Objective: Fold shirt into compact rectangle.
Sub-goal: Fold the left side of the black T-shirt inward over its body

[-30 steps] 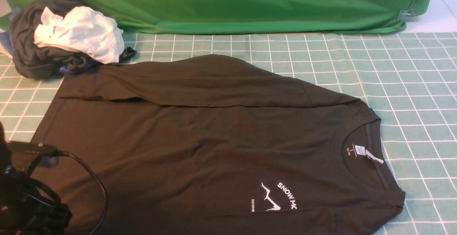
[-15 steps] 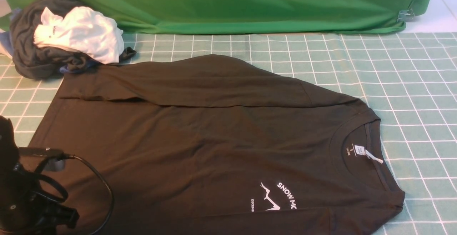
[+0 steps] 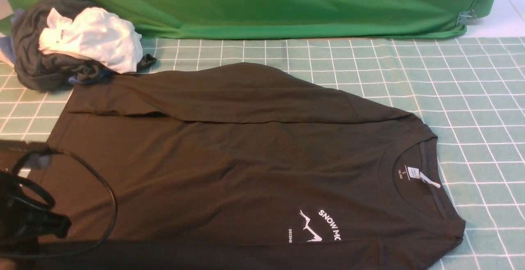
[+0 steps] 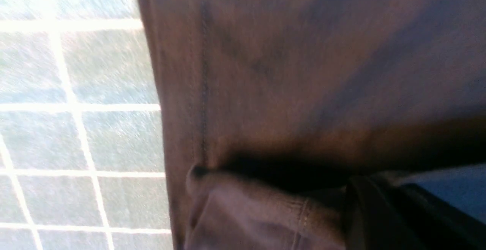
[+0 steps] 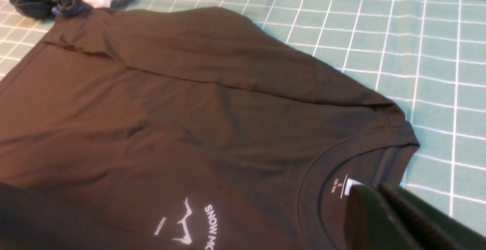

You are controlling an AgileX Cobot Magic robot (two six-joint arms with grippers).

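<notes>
The dark brown-black long-sleeved crew-neck shirt (image 3: 246,159) lies flat across the middle of the tabletop and runs off its near edge. The collar and white neck label (image 3: 412,172) point to the right edge, the hem to the left. The white mountain logo (image 3: 320,225) faces up.

Progress: the far sleeve (image 3: 225,93) is already laid in along the body, so that's one fold done. The near sleeve is still in play, and I judge the body folds that make the rectangle are all still to come. Early days.

My left gripper (image 4: 364,208) is down at the hem corner. A bunched fold with a stitched edge runs right into it, so it looks pinched shut on shirt fabric, though the wrist view is blurred. My right gripper (image 5: 383,212) hangs in the air short of the shirt's near side. I see dark fingers but not the gap, so I can't tell how wide it is, and nothing shows in it.

Since half a second ago my left arm, with its black cable (image 3: 102,188), has risen a little. A dark band now runs along the shirt's near edge. The rest of the shirt hasn't budged.

Further out, the pale green checked mat (image 3: 471,97) covers the tabletop. A small white shirt (image 3: 94,36) sits bunched on a dark grey garment (image 3: 37,69) at the far left corner.
</notes>
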